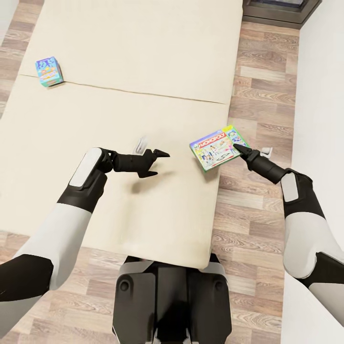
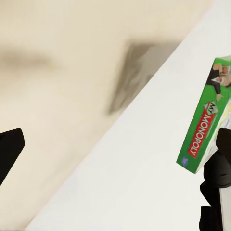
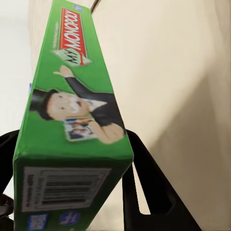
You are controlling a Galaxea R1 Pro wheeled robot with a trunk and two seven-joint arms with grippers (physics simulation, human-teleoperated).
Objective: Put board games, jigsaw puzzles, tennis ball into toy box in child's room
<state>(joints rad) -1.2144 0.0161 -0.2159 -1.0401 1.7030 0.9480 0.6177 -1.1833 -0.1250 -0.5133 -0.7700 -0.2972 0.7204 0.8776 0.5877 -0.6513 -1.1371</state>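
Monopoly box point(image 1: 219, 147) between right pincer point(image 1: 237, 149) fingers

A bedroom in a home: a wide beige bed point(image 1: 129, 95) lies under the left pincer point(image 1: 154, 162), wood-plank floor point(image 1: 258, 110) beneath the right pincer point(image 1: 237, 149), a white wall point(image 1: 320, 95) beyond it.

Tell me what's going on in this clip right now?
The right gripper holds the Monopoly box by one edge, jaws shut on it, lifted at the right edge of the bed. The left gripper hangs open and empty over the mattress. The blue game box lies on the bed, untouched.
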